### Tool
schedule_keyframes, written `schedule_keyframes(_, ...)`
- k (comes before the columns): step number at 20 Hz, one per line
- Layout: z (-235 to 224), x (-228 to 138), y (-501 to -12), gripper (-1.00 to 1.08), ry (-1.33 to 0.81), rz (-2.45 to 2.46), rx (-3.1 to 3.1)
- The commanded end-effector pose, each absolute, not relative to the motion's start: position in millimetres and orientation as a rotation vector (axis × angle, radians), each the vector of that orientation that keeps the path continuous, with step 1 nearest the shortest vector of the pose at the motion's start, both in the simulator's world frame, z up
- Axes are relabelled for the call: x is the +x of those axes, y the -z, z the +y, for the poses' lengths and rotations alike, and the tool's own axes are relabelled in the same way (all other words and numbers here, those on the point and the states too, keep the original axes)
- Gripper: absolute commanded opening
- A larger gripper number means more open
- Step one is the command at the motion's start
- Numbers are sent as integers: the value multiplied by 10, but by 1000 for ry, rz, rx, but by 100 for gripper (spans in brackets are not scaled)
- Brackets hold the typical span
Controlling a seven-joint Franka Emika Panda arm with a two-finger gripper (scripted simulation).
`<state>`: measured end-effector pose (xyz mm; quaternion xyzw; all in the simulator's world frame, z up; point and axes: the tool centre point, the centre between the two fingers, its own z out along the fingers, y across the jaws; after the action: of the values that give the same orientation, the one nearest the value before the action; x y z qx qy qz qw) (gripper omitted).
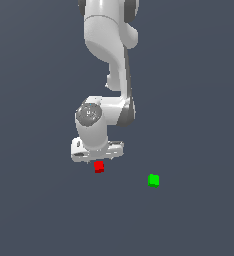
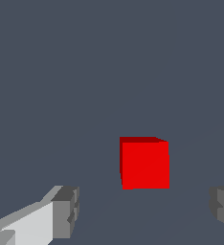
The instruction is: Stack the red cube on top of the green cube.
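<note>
Red cube [image 1: 99, 167] is sitting on the dark grey surface [image 1: 34, 210], right under the white hand of the arm [image 1: 109, 45], and we are seeing it just at the lower edge of that hand in the exterior view. We are watching the arm reaching down from the top of that view, its upper link hanging nearly vertical, its wrist bending so that the hand is pointing straight down at the surface. Through the wrist view we are looking at the red cube [image 2: 144, 162] lying between the two fingertips, one grey pad [image 2: 66, 213] on one side and the other pad at the opposite edge of the picture, both well apart from the cube's faces. So the pincer [image 2: 145, 210] is standing spread wide and is gripping nothing; we are finding clear gaps on both sides of the cube. Whether the fingertips are reaching down to the cube's level, we cannot tell. Green cube [image 1: 153, 180] is resting well apart toward the exterior view's right and slightly nearer the camera, with bare surface lying all around both cubes.
</note>
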<state>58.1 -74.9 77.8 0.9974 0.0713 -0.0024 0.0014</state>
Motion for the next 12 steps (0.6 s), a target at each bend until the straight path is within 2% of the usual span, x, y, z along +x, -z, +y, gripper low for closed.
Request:
schedule_keyframes(1,-791,636,-735,100,2,235,3132)
schedule_keyframes(12,-826,671,-640,100,1,241,3132)
